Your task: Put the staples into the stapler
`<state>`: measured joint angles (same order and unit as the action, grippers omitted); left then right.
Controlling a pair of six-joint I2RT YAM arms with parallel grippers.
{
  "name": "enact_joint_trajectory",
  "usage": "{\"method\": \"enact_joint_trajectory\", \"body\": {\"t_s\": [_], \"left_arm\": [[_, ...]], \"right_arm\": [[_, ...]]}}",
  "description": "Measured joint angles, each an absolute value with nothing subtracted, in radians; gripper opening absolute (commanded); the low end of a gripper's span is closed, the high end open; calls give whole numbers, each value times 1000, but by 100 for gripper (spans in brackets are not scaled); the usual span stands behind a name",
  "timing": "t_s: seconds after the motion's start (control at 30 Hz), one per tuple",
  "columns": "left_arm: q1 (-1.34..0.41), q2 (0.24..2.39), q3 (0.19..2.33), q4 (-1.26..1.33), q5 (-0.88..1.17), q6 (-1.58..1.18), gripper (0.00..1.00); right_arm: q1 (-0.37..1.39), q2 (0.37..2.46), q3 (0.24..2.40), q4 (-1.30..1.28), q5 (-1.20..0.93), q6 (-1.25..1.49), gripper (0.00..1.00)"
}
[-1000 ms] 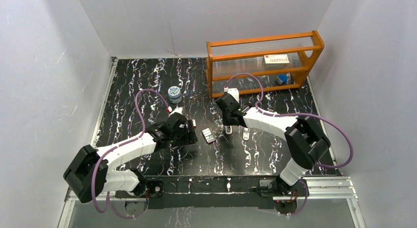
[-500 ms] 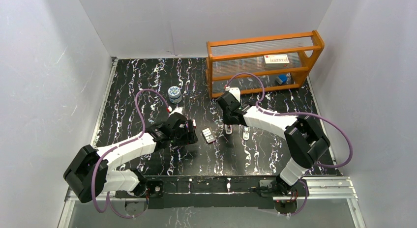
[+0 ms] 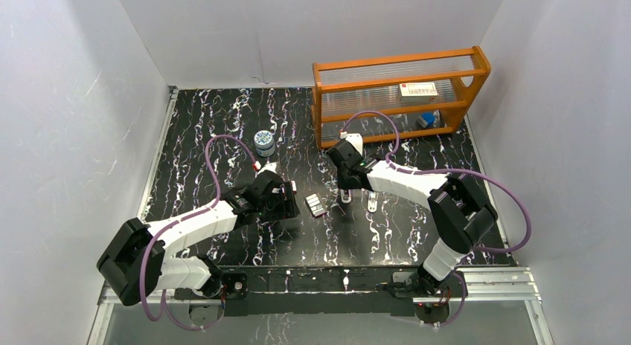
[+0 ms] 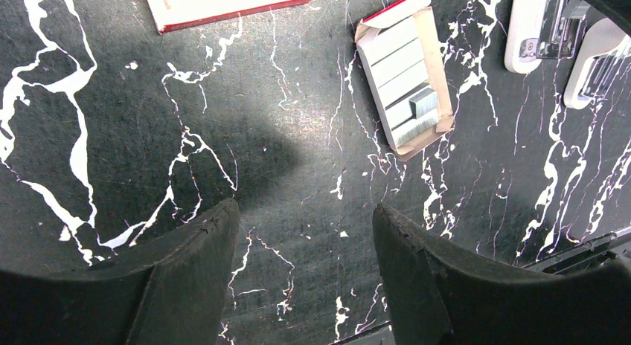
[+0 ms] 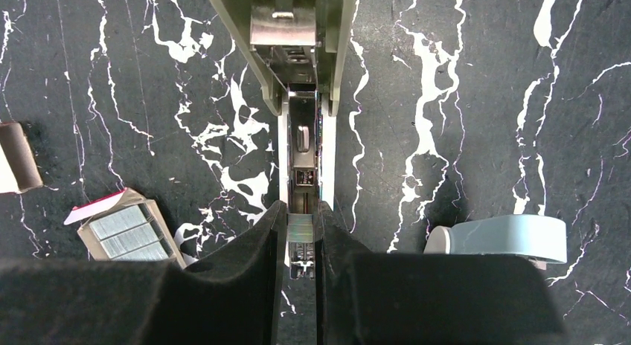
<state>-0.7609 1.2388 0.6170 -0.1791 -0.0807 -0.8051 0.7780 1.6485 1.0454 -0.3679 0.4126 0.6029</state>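
White arms (image 3: 201,220) lowered, right claw (image 5: 301,211) pinching staples (image 5: 300,232) over stapler (image 5: 338,47), left claw (image 4: 303,210) spread

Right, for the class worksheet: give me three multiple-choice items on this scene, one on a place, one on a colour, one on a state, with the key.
1. Where is the open cardboard tray? A in a drawer; B on the table between the left gripper and the right gripper; C on the floor.
2. What colour is the rack's frame? A orange; B blue; C green.
3. How is the left gripper? A shut on the tray; B open, empty; C shut, empty.
Key: 1 B, the top view shows it between both arm tips; 2 A, its rails are orange; 3 B, its fingers stand apart over bare table.
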Motion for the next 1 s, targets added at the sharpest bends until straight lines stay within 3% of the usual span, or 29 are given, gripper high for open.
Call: {"method": "enact_joint_trajectory", "body": {"t_s": [1.0], "left_arm": [[-760, 1246, 617, -179, -78, -805, 63]], "right_arm": [[772, 1623, 1045, -364, 406, 602, 25]]}}
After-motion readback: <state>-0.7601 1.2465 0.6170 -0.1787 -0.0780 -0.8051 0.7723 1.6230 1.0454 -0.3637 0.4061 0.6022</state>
